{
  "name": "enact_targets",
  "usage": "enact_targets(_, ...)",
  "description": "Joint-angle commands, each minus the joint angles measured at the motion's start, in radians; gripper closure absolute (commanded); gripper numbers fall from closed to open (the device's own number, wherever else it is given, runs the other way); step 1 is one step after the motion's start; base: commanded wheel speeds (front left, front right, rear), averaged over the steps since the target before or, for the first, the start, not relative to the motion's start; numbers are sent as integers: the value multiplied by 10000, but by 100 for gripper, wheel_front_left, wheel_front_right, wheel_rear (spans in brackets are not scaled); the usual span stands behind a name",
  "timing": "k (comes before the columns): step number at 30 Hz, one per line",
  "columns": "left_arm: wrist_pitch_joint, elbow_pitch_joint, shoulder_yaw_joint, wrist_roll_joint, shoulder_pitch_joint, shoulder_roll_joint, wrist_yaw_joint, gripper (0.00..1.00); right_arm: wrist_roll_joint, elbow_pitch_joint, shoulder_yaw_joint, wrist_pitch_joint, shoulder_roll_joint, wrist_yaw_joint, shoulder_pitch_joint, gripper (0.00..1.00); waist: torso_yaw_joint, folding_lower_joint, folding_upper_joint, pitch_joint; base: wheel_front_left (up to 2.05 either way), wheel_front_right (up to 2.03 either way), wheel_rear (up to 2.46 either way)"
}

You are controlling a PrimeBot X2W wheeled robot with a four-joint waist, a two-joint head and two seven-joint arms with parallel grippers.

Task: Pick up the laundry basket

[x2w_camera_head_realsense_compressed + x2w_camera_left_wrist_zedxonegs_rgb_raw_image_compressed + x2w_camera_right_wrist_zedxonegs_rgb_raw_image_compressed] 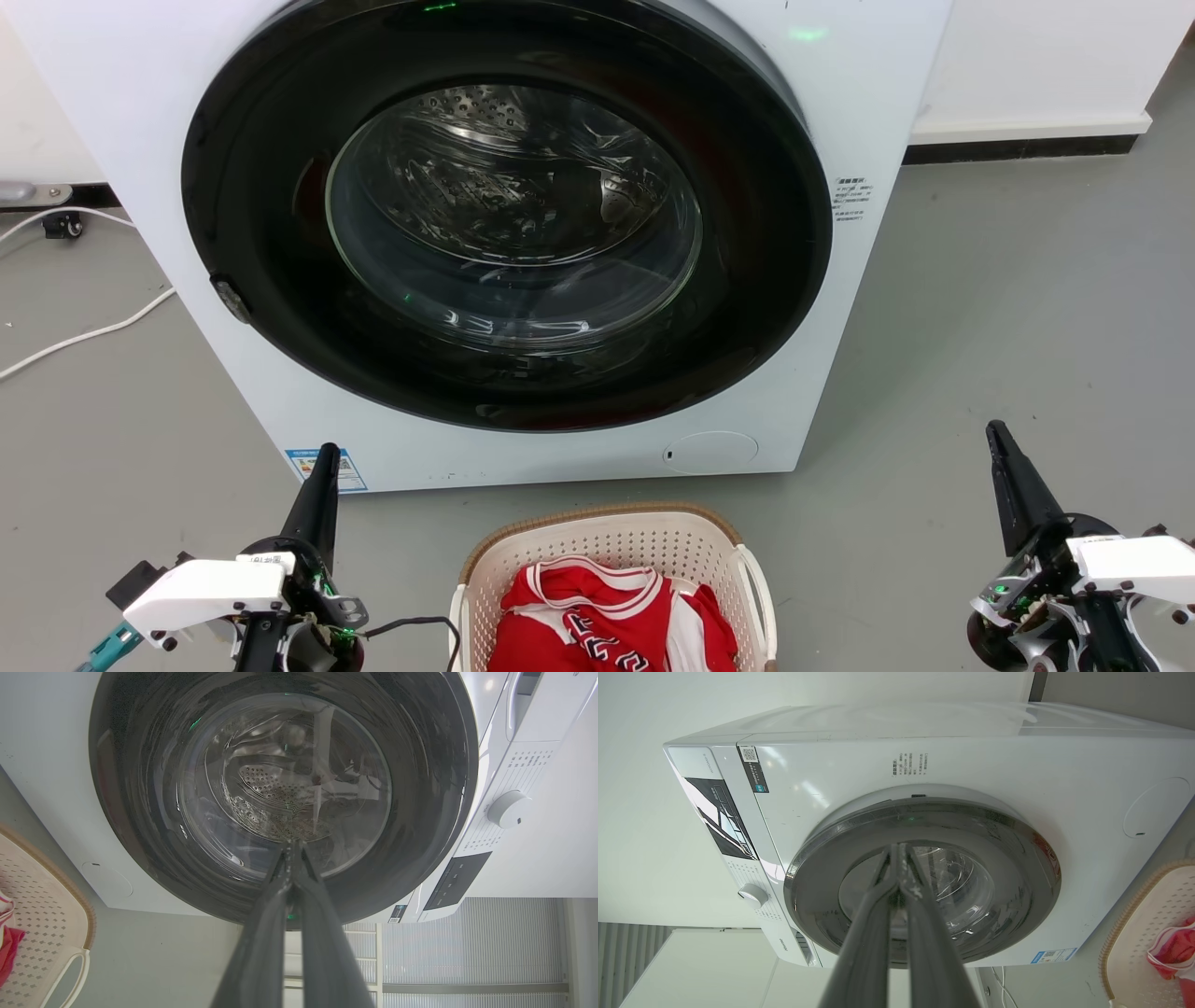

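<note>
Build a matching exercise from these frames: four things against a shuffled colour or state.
Things
1. laundry basket
2. washer door
3. left gripper
4. garment

States
A. shut, fingers together, holding nothing
B. red and white, lying in the basket
C. closed, dark ring around a clear window
D. cream with a brown rim, standing on the floor

Pairs: 1-D, 2-C, 3-A, 4-B

You face white front-load washer (868, 112) just ahead of left gripper (325, 462) and right gripper (997, 439), round dark door (280, 187) shut. 1 white cable (84, 331) on grey floor (1027, 327), out left of left gripper. Red-white jersey (607, 621) lies between 2 grippers, nearer you.
</note>
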Motion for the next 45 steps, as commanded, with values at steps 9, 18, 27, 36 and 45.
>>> enact_targets(9,19,3,20,-18,-82,-9,-22,100,-48,10,-14,32,29,0,-109,100,0,-1,0,0,0,0,0)
enact_targets(18,20,3,20,-18,-82,-9,-22,100,-50,11,-15,34,29,0,-110,100,0,-1,0,0,0,0,0)
enact_targets(27,20,3,20,-18,-82,-9,-22,100,-52,11,-18,28,31,0,-110,100,0,-1,0,0,0,0,0)
enact_targets(36,-241,94,-77,183,287,-32,2,0,-170,191,28,-228,26,0,309,0,4,0,0,6,0,0,0)
enact_targets(45,-636,-252,124,1531,335,-27,58,0,-1694,-245,-20,-624,24,0,396,0,10,0,0,28,0,0,0)
